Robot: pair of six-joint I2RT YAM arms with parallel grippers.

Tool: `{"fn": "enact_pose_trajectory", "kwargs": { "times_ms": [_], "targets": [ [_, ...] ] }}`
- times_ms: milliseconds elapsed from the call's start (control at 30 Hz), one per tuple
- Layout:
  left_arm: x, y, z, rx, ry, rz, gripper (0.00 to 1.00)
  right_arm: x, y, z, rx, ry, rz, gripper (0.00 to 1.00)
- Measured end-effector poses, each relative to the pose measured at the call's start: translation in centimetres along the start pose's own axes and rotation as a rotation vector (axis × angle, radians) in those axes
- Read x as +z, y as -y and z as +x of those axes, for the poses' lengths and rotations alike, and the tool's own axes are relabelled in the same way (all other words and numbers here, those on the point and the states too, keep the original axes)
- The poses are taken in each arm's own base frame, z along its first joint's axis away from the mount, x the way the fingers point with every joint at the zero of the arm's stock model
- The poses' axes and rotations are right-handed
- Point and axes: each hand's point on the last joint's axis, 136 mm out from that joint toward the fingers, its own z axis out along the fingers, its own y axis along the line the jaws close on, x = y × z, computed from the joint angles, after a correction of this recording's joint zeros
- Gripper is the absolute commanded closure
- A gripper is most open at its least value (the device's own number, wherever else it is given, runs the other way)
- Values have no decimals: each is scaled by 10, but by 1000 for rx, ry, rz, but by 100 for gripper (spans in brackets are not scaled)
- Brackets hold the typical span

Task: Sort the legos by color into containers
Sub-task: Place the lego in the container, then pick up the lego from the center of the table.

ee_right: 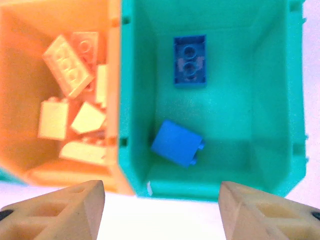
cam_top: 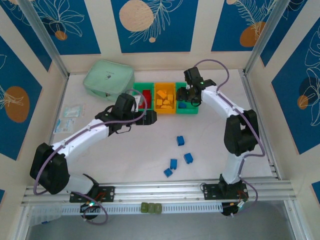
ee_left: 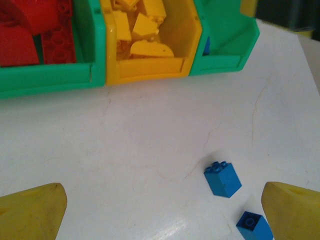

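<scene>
Blue plastic bricks (cam_top: 188,158) bound for the right-end green bin (cam_top: 189,111), four loose.
From above, three joined open plastic bins (cam_top: 154,97) sit by the white table's (cam_top: 135,155) far edge, one colour each; the loose bricks lie mid-table, and the right gripper (cam_top: 188,97) hovers over that end bin. Left wrist: the left gripper (ee_left: 160,212) spreads wide, empty, above bare table, two loose bricks (ee_left: 223,179) off to the right. Right wrist: fingers (ee_right: 60,205) apart, holding nothing, over two blue bricks (ee_right: 177,142) inside the bin.
</scene>
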Motion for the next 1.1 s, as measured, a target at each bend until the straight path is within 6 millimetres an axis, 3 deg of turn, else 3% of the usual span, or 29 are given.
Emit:
{"fn": "enact_pose_trajectory", "kwargs": {
  "times_ms": [233,667,900,1100],
  "targets": [
    [-7,-13,25,-48,-16,-7,1,-17,-12,52,-59,-60,-30,34],
    [-12,-29,52,-138,-12,-17,1,-9,-16,167,-185,-256,69,32],
    [-10,-27,51,-161,3,-1,1,-1,-2,201,-161,-323,114,36],
    [-9,-22,49,-163,14,13,1,2,-8,215,-179,-338,94,42]
  ]
}}
